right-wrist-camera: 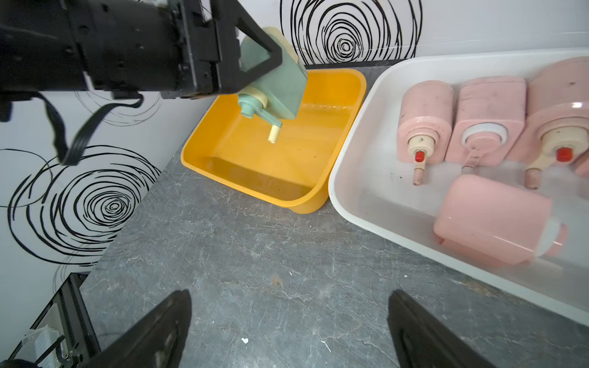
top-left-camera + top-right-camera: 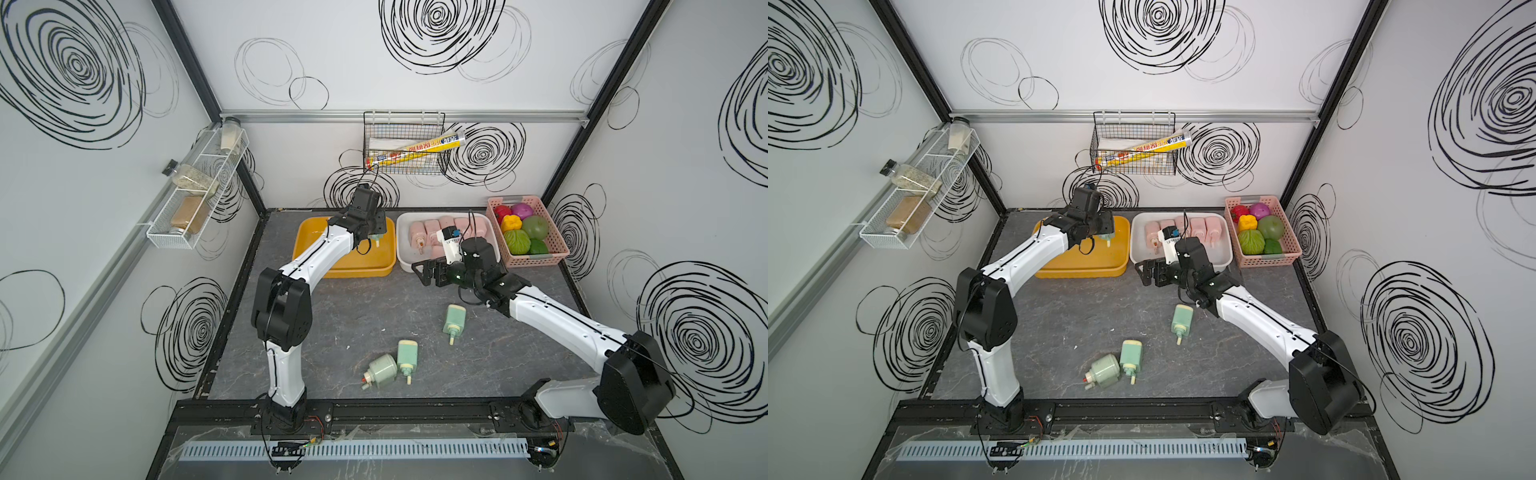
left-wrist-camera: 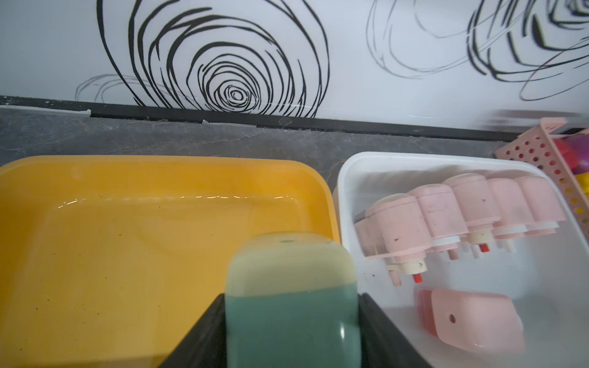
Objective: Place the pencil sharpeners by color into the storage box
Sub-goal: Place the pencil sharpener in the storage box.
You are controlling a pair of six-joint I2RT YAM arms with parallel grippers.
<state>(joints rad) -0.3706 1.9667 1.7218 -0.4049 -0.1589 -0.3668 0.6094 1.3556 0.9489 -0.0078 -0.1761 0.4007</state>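
Left gripper [image 3: 291,337] clamping blocky mint-green sharpener [image 1: 287,86], hanging above glossy yellow plastic tray [image 1: 315,197], cream crank stub pointing down. Right gripper [image 1: 290,321] gaping wide, holding nothing, hovering over grey marbled tabletop [image 1: 242,242] near yellow tray's front corner. Pastel pink sharpeners [image 3: 446,210] lying in smooth white tray [image 3: 347,178] just beside yellow tray. Three green sharpeners [image 2: 407,353] lying on tabletop, well in front of yellow tray.

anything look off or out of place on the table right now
Nothing spilled or broken. In the white box, one pink sharpener lies crosswise, apart from the neat row. On the table, a round green sharpener lies against a blocky green one; both are tipped on their sides.
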